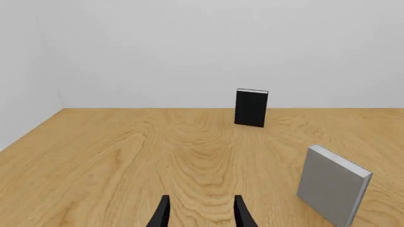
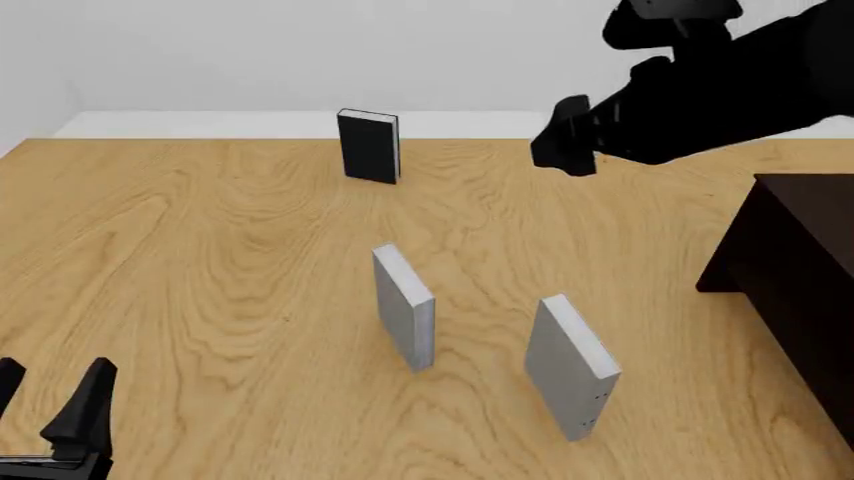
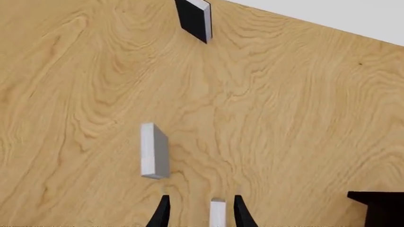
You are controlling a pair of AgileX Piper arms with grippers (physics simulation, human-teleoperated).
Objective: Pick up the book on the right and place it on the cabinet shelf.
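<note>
The book (image 2: 573,363), light grey, stands upright on the wooden table toward the right. In the right wrist view its top edge (image 3: 217,211) shows far below, lined up between my fingers. My right gripper (image 2: 559,148) hangs high over the far right of the table, open and empty, its fingertips (image 3: 163,211) apart. The dark cabinet shelf (image 2: 798,265) stands at the right edge, and its corner (image 3: 381,207) shows in the right wrist view. My left gripper (image 2: 48,396) rests low at the near left, open and empty.
A second grey book (image 2: 403,305) stands upright left of the first and shows in both wrist views (image 1: 332,185) (image 3: 153,151). A black book (image 2: 368,146) stands at the table's far side (image 1: 251,108) (image 3: 194,18). White walls lie behind.
</note>
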